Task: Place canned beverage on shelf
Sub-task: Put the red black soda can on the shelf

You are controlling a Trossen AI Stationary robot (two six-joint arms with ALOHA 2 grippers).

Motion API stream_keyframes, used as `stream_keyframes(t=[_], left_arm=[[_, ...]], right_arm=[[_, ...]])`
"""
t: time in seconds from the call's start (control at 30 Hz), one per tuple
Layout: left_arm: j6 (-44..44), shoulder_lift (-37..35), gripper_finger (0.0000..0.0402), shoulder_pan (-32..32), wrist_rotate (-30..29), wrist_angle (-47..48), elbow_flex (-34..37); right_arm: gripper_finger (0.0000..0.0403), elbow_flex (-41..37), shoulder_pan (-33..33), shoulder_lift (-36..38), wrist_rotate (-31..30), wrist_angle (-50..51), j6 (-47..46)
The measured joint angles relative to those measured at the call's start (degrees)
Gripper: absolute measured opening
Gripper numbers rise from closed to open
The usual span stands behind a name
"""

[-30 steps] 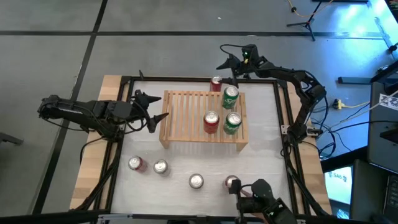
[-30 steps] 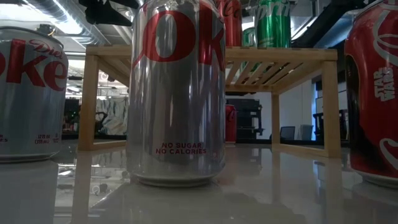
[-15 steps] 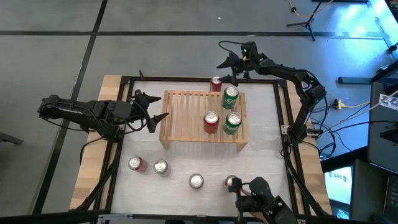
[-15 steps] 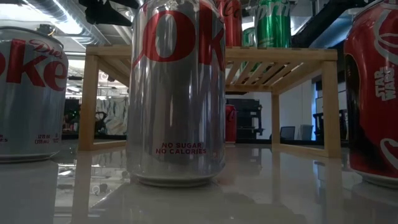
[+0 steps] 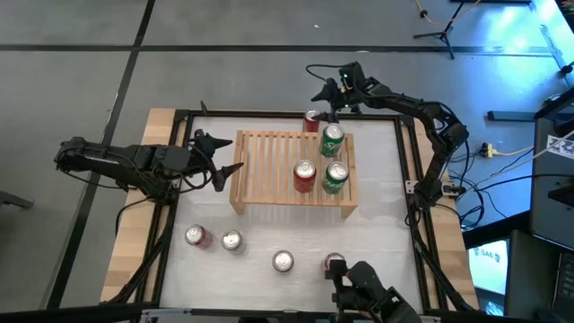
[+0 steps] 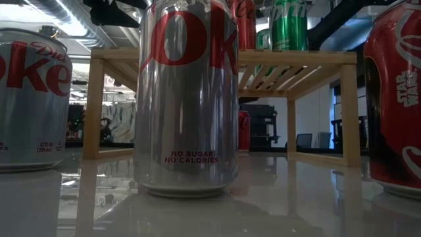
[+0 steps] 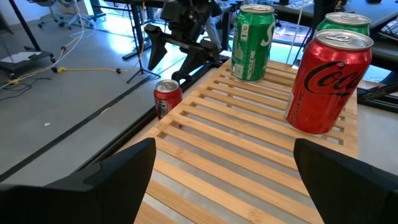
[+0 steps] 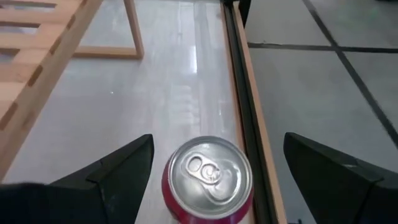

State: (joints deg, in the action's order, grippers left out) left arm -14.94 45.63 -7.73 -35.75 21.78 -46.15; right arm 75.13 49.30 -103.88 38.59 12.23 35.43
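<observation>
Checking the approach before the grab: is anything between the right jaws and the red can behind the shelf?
Nothing visible. The right gripper hangs open directly over the red can, which stands alone beside the table's frame rail, behind the shelf.

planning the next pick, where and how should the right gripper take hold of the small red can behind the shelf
Grip the red can by its round side wall, coming straight down from above. It stands upright, lid up, with the right gripper open, a finger on each side of it. The shelf on one side and the table frame on the other make a sideways approach tight.
</observation>
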Motion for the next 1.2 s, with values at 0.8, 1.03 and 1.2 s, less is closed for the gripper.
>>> stream_keyframes(t=[0.8, 1.03, 1.2], left_arm=[[0.0, 0.0, 0.0373, 0.0, 0.0, 0.0, 0.0], [0.0, 0.0, 0.0373, 0.0, 0.0, 0.0, 0.0], [0.0, 0.0, 0.0373, 0.0, 0.0, 0.0, 0.0]], right_arm=[[0.0353, 5.6, -0.2, 0.0, -5.2, 13.2, -0.5], [0.0353, 5.5, -1.8, -0.3, -8.2, 15.2, 0.1], [0.0353, 5.5, -2.9, -0.3, -9.5, 15.0, 1.3]])
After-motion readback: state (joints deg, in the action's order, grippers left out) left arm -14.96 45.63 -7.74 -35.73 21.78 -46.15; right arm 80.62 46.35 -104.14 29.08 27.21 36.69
